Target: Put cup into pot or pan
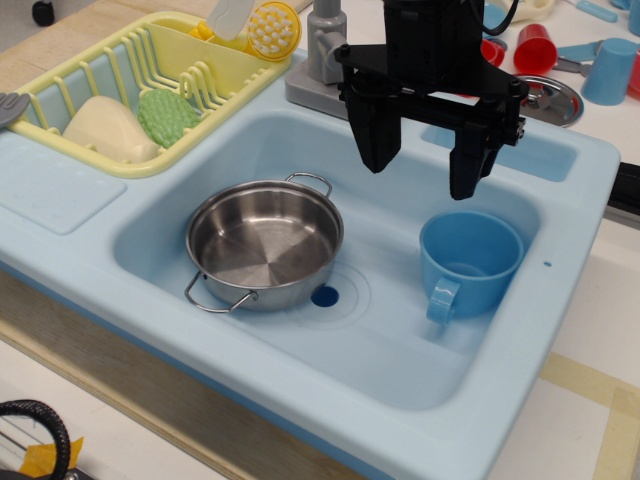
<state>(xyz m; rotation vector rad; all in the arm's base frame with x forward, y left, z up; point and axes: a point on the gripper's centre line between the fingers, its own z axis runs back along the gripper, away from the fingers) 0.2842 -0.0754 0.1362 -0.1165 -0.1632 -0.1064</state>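
Note:
The light-blue cup (470, 262) stands upright in the right part of the blue sink basin (380, 350), its squarish handle pointing toward the front. The shiny steel pot (264, 243) with two wire loop handles sits empty in the left part of the basin. My black gripper (422, 168) hangs open above the basin, between the pot and the cup. Its right finger (468, 170) is just above the cup's far rim. It holds nothing.
A yellow dish rack (150, 80) with a green scrubber and a cream item sits at the back left. A grey faucet (322, 50) stands behind the basin. A steel lid (548, 100), red cups (532, 45) and a small blue tumbler (610, 70) are at the back right.

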